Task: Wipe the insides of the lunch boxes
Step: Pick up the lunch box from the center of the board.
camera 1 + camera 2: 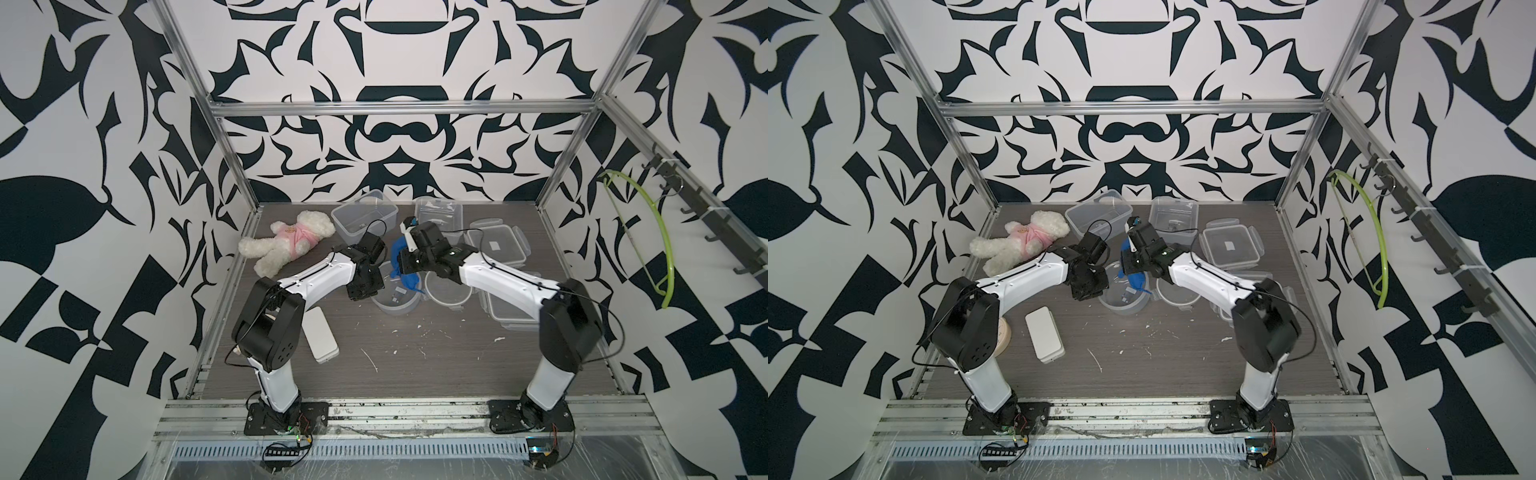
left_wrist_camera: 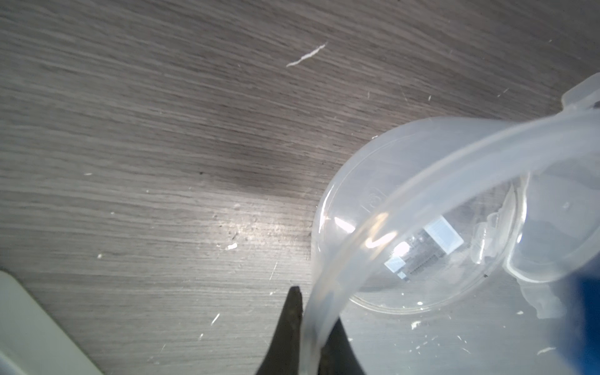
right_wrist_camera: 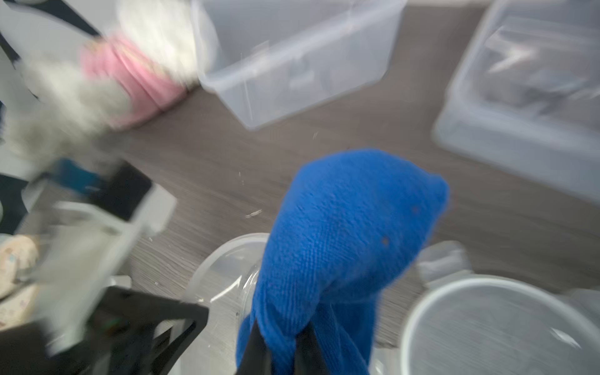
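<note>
The round clear lunch box (image 1: 395, 302) (image 1: 1124, 300) stands mid-table. My left gripper (image 2: 311, 328) is shut on its rim (image 2: 328, 302), one finger inside the wall and one outside. A blue cloth (image 1: 409, 277) (image 3: 350, 233) hangs bunched over the box's far side, and my right gripper (image 3: 282, 350) is shut on it. Two rectangular lunch boxes (image 1: 363, 220) (image 1: 438, 218) stand open at the back, seen also in the right wrist view, which is blurred. A small sticker (image 2: 444, 235) shows through the round box's bottom.
Loose lids lie to the right: a round one (image 1: 446, 289) and rectangular ones (image 1: 496, 245) (image 1: 509, 309). A white plush toy in pink (image 1: 286, 243) lies at the back left. A flat white case (image 1: 320, 336) lies near the left arm. White crumbs dot the wooden table (image 1: 415, 365).
</note>
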Available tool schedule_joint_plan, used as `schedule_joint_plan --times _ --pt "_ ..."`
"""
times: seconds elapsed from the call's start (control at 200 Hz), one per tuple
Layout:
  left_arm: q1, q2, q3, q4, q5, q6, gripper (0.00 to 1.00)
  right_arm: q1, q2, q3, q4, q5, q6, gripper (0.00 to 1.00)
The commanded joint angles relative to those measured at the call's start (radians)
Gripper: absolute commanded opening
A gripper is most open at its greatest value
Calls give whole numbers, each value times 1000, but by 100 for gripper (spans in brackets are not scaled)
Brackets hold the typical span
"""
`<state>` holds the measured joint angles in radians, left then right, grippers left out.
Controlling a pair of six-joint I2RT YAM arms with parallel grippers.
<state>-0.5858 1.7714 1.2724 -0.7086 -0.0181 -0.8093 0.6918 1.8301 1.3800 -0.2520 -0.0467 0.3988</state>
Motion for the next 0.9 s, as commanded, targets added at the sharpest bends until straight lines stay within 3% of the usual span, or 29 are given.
schedule_joint_plan --times 0.0,0.14,0.305,0.475,0.535,0.665,0.895 --pt "-2 -44 16 -17 13 0 5 16 78 46 50 -154 57 0" --pt "-2 -44 22 -20 10 2 5 69 144 46 96 -234 80 0" --pt "-2 -35 29 -19 13 5 5 66 245 12 252 -424 180 0" --pt "-2 -38 14 -13 19 3 5 63 331 129 238 -482 185 0" --pt "-2 -42 5 -11 20 2 5 63 326 176 172 -395 151 0" --pt "-2 -55 -12 -11 17 -1 5 56 253 236 -41 50 37 0" --pt "-2 -43 -16 -15 22 4 5 45 278 382 -406 633 -226 0"
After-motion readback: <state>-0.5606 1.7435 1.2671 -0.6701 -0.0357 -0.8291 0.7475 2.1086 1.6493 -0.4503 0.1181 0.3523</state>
